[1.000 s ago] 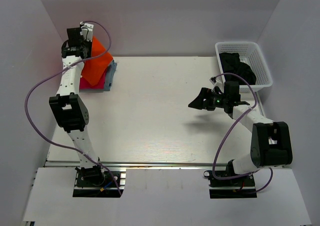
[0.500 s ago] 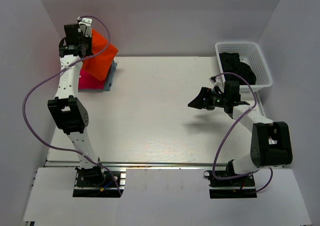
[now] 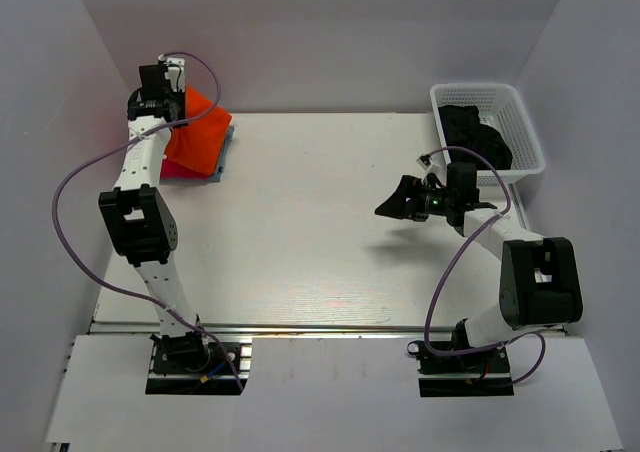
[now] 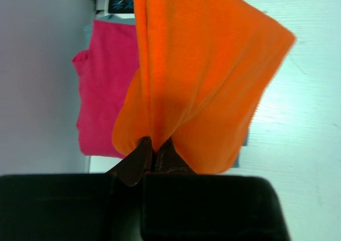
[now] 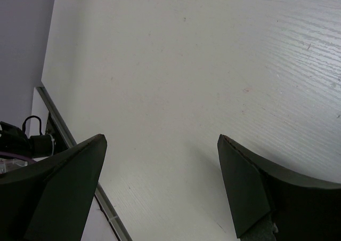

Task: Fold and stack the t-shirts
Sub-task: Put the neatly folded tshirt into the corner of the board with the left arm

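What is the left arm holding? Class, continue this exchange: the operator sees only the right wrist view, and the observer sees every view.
Observer: The left gripper is shut on the orange t-shirt, which hangs from it.
Operator: What lies below that shirt?
Observer: A magenta-pink t-shirt, flat at the far left corner of the table.
Operator: Are any shirts waiting elsewhere?
Observer: Dark t-shirts sit in the white basket at the far right.
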Robot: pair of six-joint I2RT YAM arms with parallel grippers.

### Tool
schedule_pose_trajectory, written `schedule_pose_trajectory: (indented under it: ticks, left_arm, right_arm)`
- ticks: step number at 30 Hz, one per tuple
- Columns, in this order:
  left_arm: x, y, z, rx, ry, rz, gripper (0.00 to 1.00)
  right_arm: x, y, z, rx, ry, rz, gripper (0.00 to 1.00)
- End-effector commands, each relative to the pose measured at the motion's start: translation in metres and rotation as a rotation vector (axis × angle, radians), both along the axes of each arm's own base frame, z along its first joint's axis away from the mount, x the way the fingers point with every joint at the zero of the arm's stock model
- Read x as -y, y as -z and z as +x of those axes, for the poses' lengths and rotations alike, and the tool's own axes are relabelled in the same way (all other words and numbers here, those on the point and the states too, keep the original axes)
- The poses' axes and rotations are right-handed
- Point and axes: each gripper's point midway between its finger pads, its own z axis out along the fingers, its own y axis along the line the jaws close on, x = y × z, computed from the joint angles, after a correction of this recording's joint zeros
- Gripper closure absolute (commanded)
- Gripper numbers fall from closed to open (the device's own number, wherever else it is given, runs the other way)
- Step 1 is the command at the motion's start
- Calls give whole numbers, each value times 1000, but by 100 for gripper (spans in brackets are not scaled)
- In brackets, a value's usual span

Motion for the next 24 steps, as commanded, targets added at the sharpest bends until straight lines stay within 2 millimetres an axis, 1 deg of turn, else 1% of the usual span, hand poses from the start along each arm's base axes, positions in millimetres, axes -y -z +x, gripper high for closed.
schedule_pose_trajectory:
  ticks: [1,2,3,4,5,6,7,8,9,10,11,13,14,15,17,18,19,20,21,22,23,24]
  left_arm:
    - [-36,-33,7,88,-141,69,100]
    - [-40,-25,8,67,-159,81,100]
    - [-40,-23,7,58,-159,80,100]
    - [-47,-18,6,46,-177,85,100]
    - [-47,-18,6,46,-177,85,100]
    - [-53,-13,5,39,-188,85,100]
    - [-53,-11,6,42,-188,85,100]
    - [-58,-6,3,31,-197,85,100]
    - [-58,-8,5,40,-197,85,100]
    - [-58,-3,6,34,-203,76,100]
    - [-64,-3,4,34,-213,76,100]
    - [-72,8,4,13,-233,82,100]
    - [-73,8,4,13,-233,82,100]
    - [-73,13,5,4,-233,82,100]
    - [-81,4,8,34,-249,98,100]
    - [-81,12,9,21,-248,97,100]
    - [-82,13,13,24,-248,98,100]
    - [-88,15,14,24,-257,98,100]
    - [-88,19,15,10,-257,97,100]
    - [-89,17,17,13,-257,97,100]
    - [-90,27,18,-12,-263,100,100]
    - [-96,33,17,-22,-272,100,100]
  right_arm:
    - [-2,-16,11,55,-10,13,10]
    - [-2,-15,12,56,-7,11,10]
    - [-2,-14,13,54,-6,9,10]
    - [-1,-15,13,53,-2,9,10]
    - [-1,-15,14,52,-1,10,10]
    - [-2,-13,14,43,-3,9,10]
    - [-2,-15,16,48,-2,11,10]
    - [-2,-14,16,44,-3,10,10]
    - [-3,-14,17,44,-8,9,10]
    - [-2,-13,18,40,-4,10,10]
    - [-3,-13,18,36,-8,12,10]
    - [-3,-14,20,42,-6,12,10]
    - [-2,-13,21,32,-2,14,10]
    - [-3,-15,22,40,-6,15,10]
    - [-5,-14,23,32,-7,17,10]
    - [-4,-14,24,32,-7,18,10]
    - [-4,-13,25,29,-6,19,10]
    - [-4,-14,26,30,-3,20,10]
    - [-4,-13,26,26,0,21,10]
    - [-4,-14,27,28,0,21,10]
    - [-4,-13,27,25,1,22,10]
    - [-5,-14,27,24,-1,22,10]
